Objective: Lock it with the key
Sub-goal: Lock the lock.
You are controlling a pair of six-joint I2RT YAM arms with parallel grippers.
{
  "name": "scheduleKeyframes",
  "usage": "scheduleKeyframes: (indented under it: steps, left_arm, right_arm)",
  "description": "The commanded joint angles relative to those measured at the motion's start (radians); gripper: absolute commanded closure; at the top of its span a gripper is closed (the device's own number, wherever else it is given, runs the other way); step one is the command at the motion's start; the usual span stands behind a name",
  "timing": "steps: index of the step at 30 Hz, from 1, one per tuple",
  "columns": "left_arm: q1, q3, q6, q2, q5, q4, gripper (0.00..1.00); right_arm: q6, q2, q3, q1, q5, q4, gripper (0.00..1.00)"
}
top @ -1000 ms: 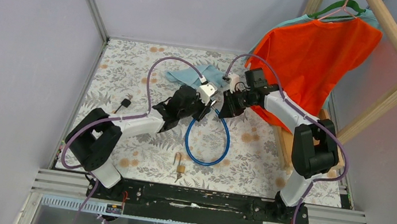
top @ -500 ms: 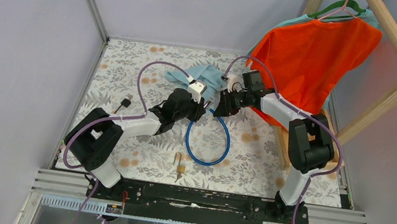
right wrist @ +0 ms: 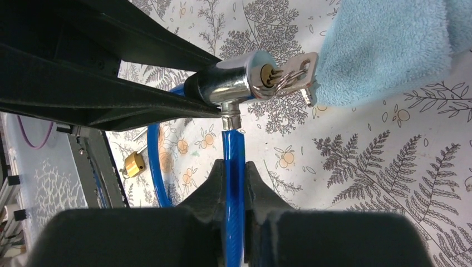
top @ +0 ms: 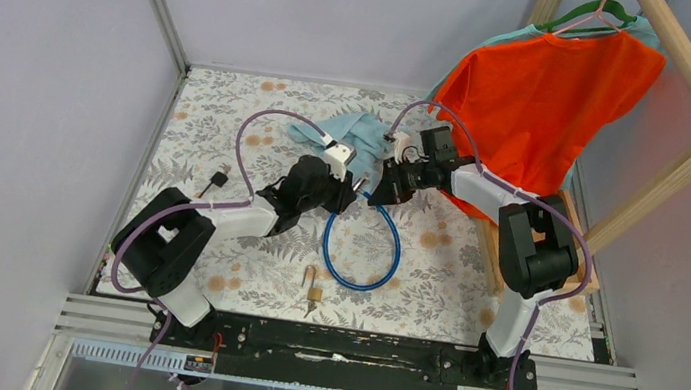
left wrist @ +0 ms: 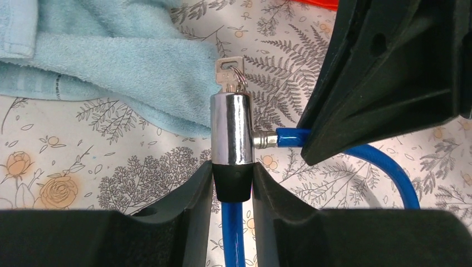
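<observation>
A blue cable lock [top: 360, 249] lies looped on the floral table. Its chrome cylinder [left wrist: 232, 128] has a small silver key [left wrist: 229, 69] on a ring stuck in its far end; the key also shows in the right wrist view [right wrist: 295, 72]. My left gripper [left wrist: 232, 186] is shut on the cylinder's black collar. My right gripper [right wrist: 234, 178] is shut on the blue cable [right wrist: 234, 150] just behind its metal tip, which sits in the cylinder's side socket [right wrist: 231, 119]. Both grippers [top: 353, 196] [top: 378, 192] meet mid-table.
A light-blue towel [top: 349, 135] lies right behind the key. A brass padlock [top: 314, 292] lies near the front edge, a black USB plug [top: 220, 178] at the left. An orange shirt [top: 547, 90] hangs on a wooden rack at the right.
Both grippers have shifted a little to the left, still holding the cable lock between them.
</observation>
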Motion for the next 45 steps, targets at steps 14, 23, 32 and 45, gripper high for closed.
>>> scheduleKeyframes:
  steps: [14, 23, 32, 45]
  left_arm:
    - [0.042, -0.038, -0.048, -0.015, 0.567, 0.368, 0.59]
    - [0.067, -0.010, -0.032, -0.039, 0.674, 0.345, 0.42]
    - [0.072, 0.025, -0.011, -0.054, 0.717, 0.297, 0.45]
    - [0.072, 0.101, 0.008, -0.054, 0.848, 0.208, 0.56]
  right_arm:
    - [-0.116, -0.169, 0.029, -0.031, 0.047, 0.037, 1.00]
    - [-0.282, -0.252, 0.017, -0.040, 0.021, -0.063, 1.00]
    - [-0.283, -0.316, 0.019, -0.028, -0.082, -0.088, 1.00]
    - [-0.368, -0.352, 0.060, 0.001, -0.121, -0.179, 1.00]
